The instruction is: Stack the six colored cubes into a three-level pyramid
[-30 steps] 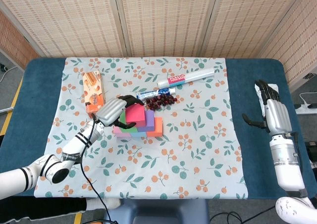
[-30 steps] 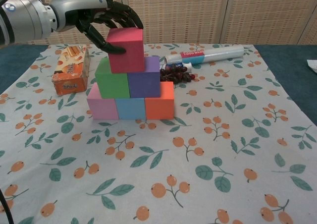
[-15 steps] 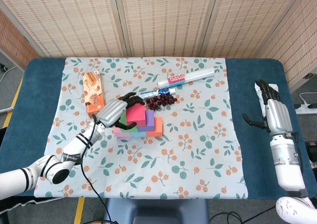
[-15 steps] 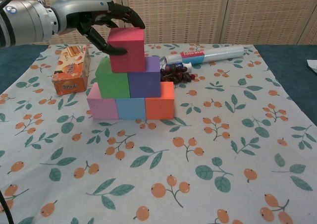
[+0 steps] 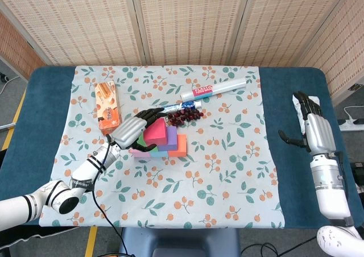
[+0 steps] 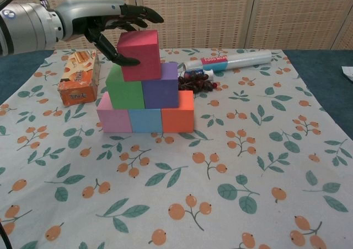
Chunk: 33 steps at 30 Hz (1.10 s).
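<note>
A: The left hand [image 6: 113, 26] hovers at the top of the pyramid with its fingers [image 6: 144, 15] stretched out flat above the red cube [image 6: 140, 55]; the thumb curves down across that cube's front face, seemingly touching it; nothing is gripped, the hand is spread.

B: And the right hand [image 5: 314, 129]?

A: Held above the blue table [image 5: 293, 92] at the far right edge, well apart from the blocks; fingers extended, thumb out to the side, holding nothing.

B: Where do the cubes stand?

A: Stacked on the floral tablecloth [image 6: 231, 166]; bottom row is the pink cube [image 6: 113, 120], light blue cube [image 6: 145, 120] and orange cube [image 6: 177, 113], side by side and touching; on them sit the green cube [image 6: 124, 88] and purple cube [image 6: 160, 87]; the red one tops the stack, tilted slightly.

B: Anything else on the cloth?

A: A snack box [image 6: 79, 78] to the left; a cling-film roll [image 6: 234, 60], a small tube [image 5: 177, 106] and a cluster of dark red beads [image 6: 195, 83] behind the stack; woven rattan screens [image 5: 187, 21] close off the back.

B: Textures?

A: The cubes look matte and foam-like, sharp-edged; the hands have a silver shell and black fingers.
</note>
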### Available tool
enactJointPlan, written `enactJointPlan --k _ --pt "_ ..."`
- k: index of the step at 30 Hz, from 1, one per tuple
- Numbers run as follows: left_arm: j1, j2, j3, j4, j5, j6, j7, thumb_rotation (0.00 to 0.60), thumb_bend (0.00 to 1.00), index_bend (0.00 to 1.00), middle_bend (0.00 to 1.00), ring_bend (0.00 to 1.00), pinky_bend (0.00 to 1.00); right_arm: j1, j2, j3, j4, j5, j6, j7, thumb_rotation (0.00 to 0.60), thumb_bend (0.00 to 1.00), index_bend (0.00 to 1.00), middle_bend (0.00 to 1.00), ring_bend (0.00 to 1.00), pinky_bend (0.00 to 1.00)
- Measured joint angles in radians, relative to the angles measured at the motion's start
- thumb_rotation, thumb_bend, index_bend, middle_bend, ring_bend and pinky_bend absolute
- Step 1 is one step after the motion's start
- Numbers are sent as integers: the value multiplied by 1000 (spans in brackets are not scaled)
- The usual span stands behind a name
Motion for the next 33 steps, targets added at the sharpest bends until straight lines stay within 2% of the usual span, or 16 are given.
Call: enactJointPlan --k 3,9,17,21,26,29,33 --pt "6 7 2 -8 10 13 5 600 316 25 0 0 76 0 0 1 0 -1 0 3 600 86 0 0 0 0" --pt "46 43 9 -43 48 98 23 600 316 15 0 0 71 -4 7 0 -4 -13 -6 18 600 85 0 0 0 0" --pt "161 160 40 -95 72 207 28 600 311 24 0 0 72 -7 16 -25 4 -54 -60 63 600 85 0 0 0 0" --pt "226 185 65 -86 62 255 36 600 311 68 0 0 73 -2 14 -50 15 -74 -108 74 600 86 0 0 0 0" --pt "305 193 103 -46 41 303 50 600 307 73 0 0 79 14 -3 -74 35 -105 -157 82 600 86 0 0 0 0" --pt "354 196 117 -31 33 350 63 600 308 85 10 0 80 10 -10 -80 38 -139 -141 92 600 86 0 0 0 0" --pt "426 198 128 -15 18 434 75 600 307 100 31 0 80 -25 -22 -103 56 -205 -60 89 600 86 0 0 0 0"
